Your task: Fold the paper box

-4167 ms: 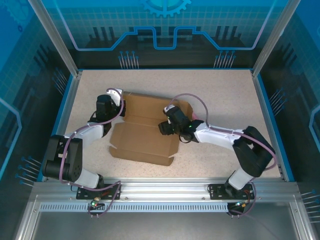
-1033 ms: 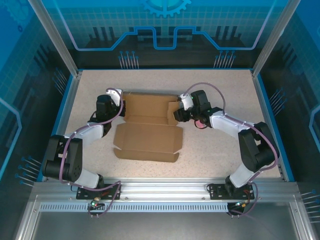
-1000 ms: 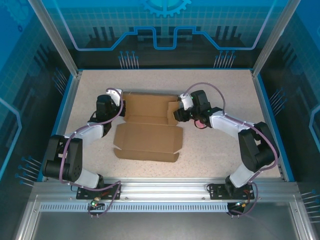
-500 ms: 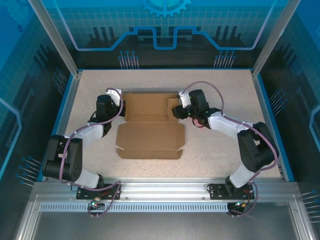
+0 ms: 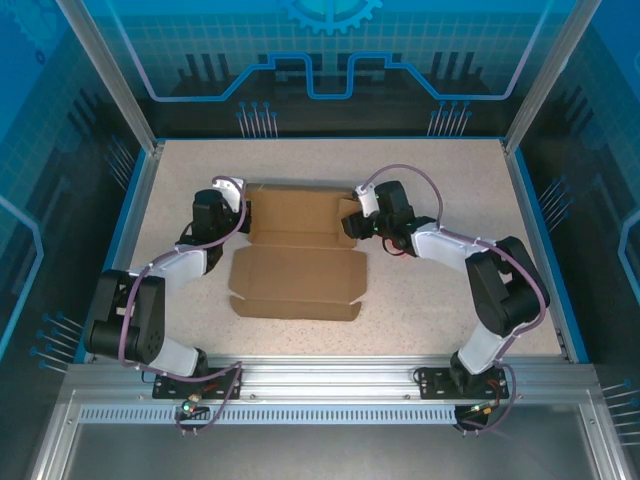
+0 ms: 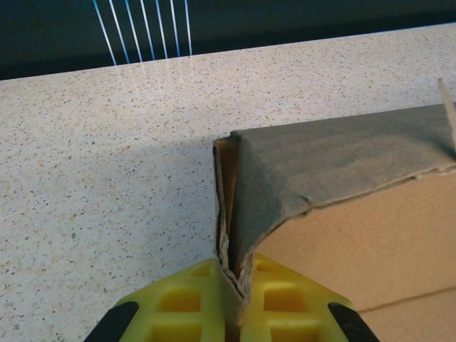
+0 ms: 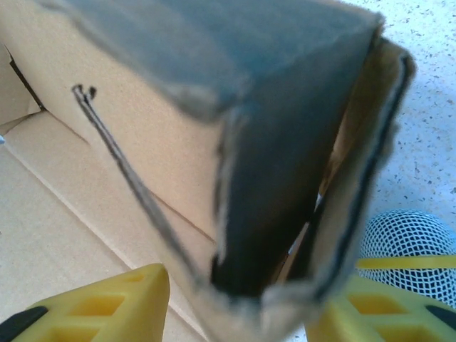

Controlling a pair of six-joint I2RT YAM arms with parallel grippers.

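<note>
**Item 1: plain brown die-cut cardboard paper box** point(image 5: 298, 262). It sits mid-counter between your two arms. The near panel lies flat and the far panel is raised at both end corners. The surface is matt and fibrous, with creases, slits and notched flaps, and the cut edges look fuzzy in the wrist views.

**Item 2: left hand** point(image 6: 231, 285). Its ribbed yellow plastic fingers point(image 6: 178, 303) are pressed together on the far-left corner, pinching two upright cardboard layers in a narrow fold. You probably hold it there to anchor that end while the other is worked.

**Item 3: right hand** point(image 7: 249, 288). Its yellow fingers are spread and straddle the far-right corner, where a flap curls into a rough tube. One finger is touching the outer layer and the other is apart from it. It looks placed to squeeze that wall shut.

**Item 4: beige speckled counter** point(image 5: 450, 180). It is hard and smooth, so the sheet will likely slide if released.
</note>
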